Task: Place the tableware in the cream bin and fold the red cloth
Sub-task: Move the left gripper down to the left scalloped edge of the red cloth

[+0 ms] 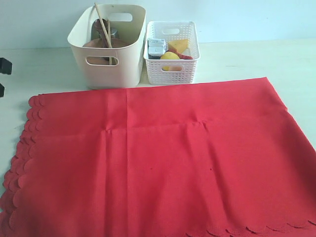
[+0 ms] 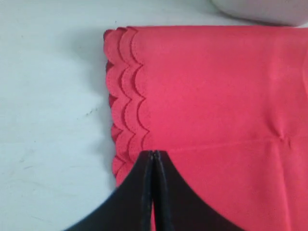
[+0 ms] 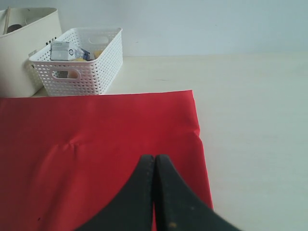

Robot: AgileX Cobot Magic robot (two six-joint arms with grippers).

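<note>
The red cloth point(image 1: 163, 158) lies spread flat over most of the table, its scalloped edges doubled along the left side point(image 2: 126, 96). Behind it at the back stands the cream bin point(image 1: 111, 69), and the tableware sits inside it: wooden chopsticks point(image 1: 102, 27) and a brown wooden plate point(image 1: 104, 44) poke above the rim. My left gripper point(image 2: 153, 153) is shut over the cloth, just inside the scalloped edge. My right gripper point(image 3: 154, 157) is shut above the cloth point(image 3: 96, 139) near its straight right edge. Only the left gripper shows in the exterior view. Nothing shows between either pair of tips.
A white lattice basket point(image 1: 172, 66) stands right of the bin and holds a small milk carton point(image 1: 157, 47), cheese point(image 1: 178, 45) and a lemon point(image 1: 170, 56). Bare pale table point(image 3: 255, 144) lies right of the cloth. My left gripper shows at the left edge.
</note>
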